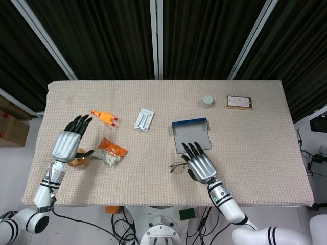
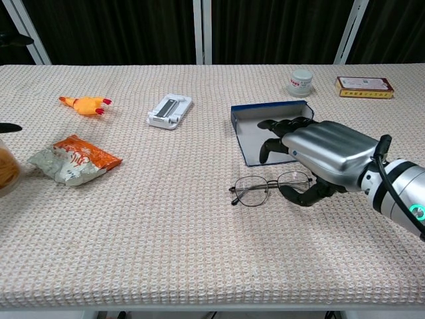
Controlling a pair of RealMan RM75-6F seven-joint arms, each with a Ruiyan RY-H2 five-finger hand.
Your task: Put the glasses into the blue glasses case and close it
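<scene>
The thin wire-framed glasses (image 2: 269, 189) lie folded on the cloth just in front of the open blue glasses case (image 2: 248, 114), whose grey inside faces up. My right hand (image 2: 317, 155) hovers over the right lens and the case's front edge, fingers spread and pointing left, thumb curled down by the lens rim; it holds nothing. From the head view the right hand (image 1: 200, 163) hides the right half of the glasses (image 1: 178, 167), below the case (image 1: 190, 133). My left hand (image 1: 67, 142) stays open at the far left with its fingers apart.
A snack bag (image 1: 111, 151), a yellow rubber chicken (image 1: 104, 117) and an orange object (image 1: 77, 162) lie near the left hand. A white stand (image 1: 144, 120) sits mid-table. A small jar (image 1: 207, 101) and a flat box (image 1: 238, 102) are at the back right.
</scene>
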